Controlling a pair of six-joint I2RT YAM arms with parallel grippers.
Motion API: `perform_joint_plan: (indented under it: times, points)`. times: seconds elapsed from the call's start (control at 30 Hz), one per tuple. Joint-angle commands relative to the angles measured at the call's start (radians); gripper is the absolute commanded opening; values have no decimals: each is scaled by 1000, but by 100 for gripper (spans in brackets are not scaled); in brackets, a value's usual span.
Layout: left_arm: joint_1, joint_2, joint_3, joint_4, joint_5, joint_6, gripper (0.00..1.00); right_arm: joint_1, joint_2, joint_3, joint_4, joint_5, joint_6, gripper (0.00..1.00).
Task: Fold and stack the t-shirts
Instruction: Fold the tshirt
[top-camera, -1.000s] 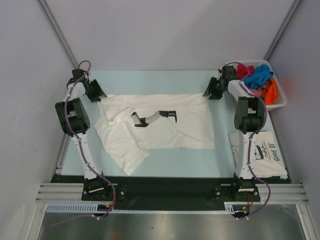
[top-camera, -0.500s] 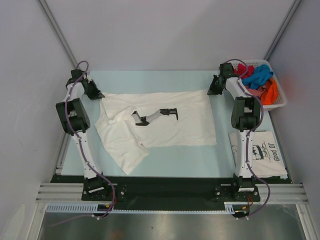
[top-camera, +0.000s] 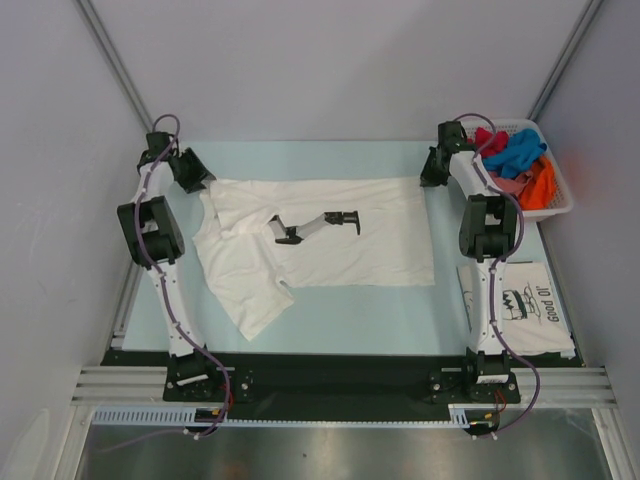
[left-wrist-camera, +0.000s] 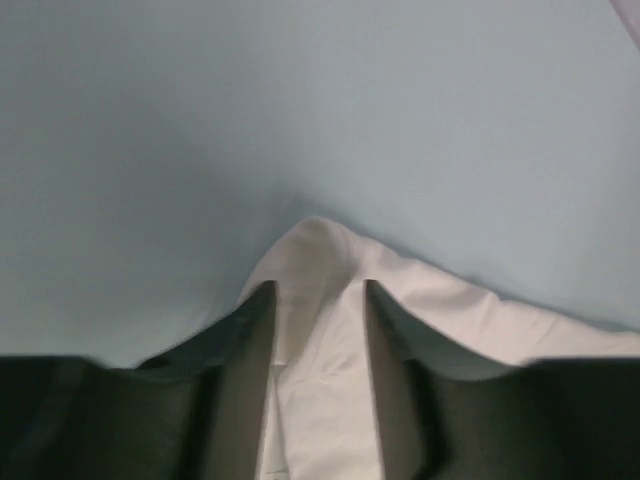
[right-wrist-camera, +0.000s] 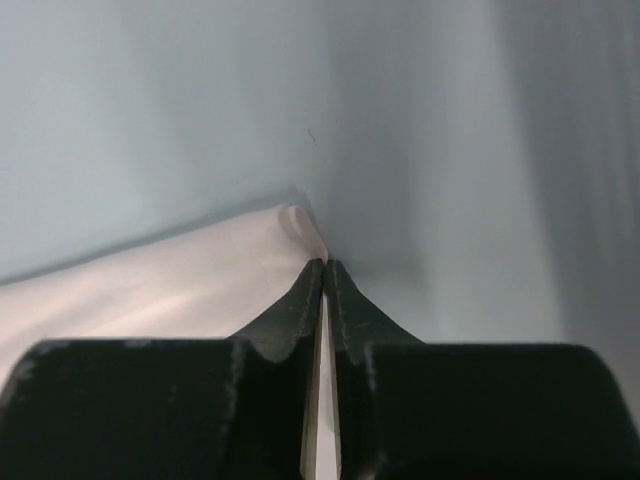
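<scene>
**A:** Overhead now: the white t-shirt lies spread across the middle of the desk. There's a dark print near its centre, and one side trails toward the near left.

**B:** Both arms reach out to its far edge. The left claw is at the far-left corner of the cloth, the right claw at the far-right corner.

**A:** Left wrist view: the fingers stand apart, and a rounded fold of white cloth runs up the gap between them. It pokes just past the tips onto the pale blue top.

**B:** Squeezed?

**A:** No, that one is parted, and the cloth simply lies in the opening.

**B:** Right wrist view is different. The two fingers are pressed together with a thin white sliver caught between them, so it is clamped on the shirt's edge. The corner curls just left of the tips.

**A:** Over at the near right, a folded printed t-shirt lies flat beside the right arm.

**B:** And at the far right the basket holds the coloured t-shirts in a heap of red, blue, pink and orange, just beside the right arm.
</scene>
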Motion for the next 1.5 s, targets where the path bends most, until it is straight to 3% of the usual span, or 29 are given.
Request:
perform_joint_plan:
  times: [0.0, 0.07, 0.1, 0.17, 0.2, 0.3, 0.4, 0.53, 0.67, 0.83, 1.0, 1.23, 1.33, 1.47]
  points:
    - [-4, -48, 45, -36, -90, 24, 56, -22, 32, 88, -77, 75, -43, 10]
    - [-5, -140, -29, -52, -163, 29, 63, -22, 6, 79, -94, 87, -37, 26]
    - [-8, -183, -62, -52, -192, 31, 74, -18, -11, 74, -105, 105, -29, 31]
    - [-9, -296, -157, -64, -256, 32, 83, -9, -56, 74, -151, 131, -22, 43]
    - [-11, -335, -192, -76, -278, 28, 83, 4, -74, 68, -169, 188, -16, 51]
    - [-17, -508, -390, -87, -313, -5, 81, 21, -151, 45, -238, 284, 17, 60]
    - [-21, -683, -621, -75, -313, -35, 79, 18, -278, -67, -260, 320, 73, 61]
    - [-21, -846, -909, -73, -284, -75, 72, 23, -457, -338, -228, 268, 113, 62]
    - [-20, -924, -1057, -107, -235, -124, 65, 69, -606, -550, -202, 172, 106, 62]
    - [-18, -996, -1217, -119, -236, -210, 64, 68, -780, -822, -151, 87, 72, 61]
    - [-12, -998, -1252, -136, -276, -233, 65, 26, -859, -1018, -108, 1, 46, 59]
    - [3, -990, -1257, -152, -299, -210, 61, -2, -903, -1118, -100, -53, 58, 58]
    - [17, -979, -1257, -142, -302, -195, 54, -5, -925, -1153, -90, -72, 69, 58]
    - [37, -959, -1249, -139, -289, -173, 33, -8, -942, -1190, -90, -83, 83, 59]
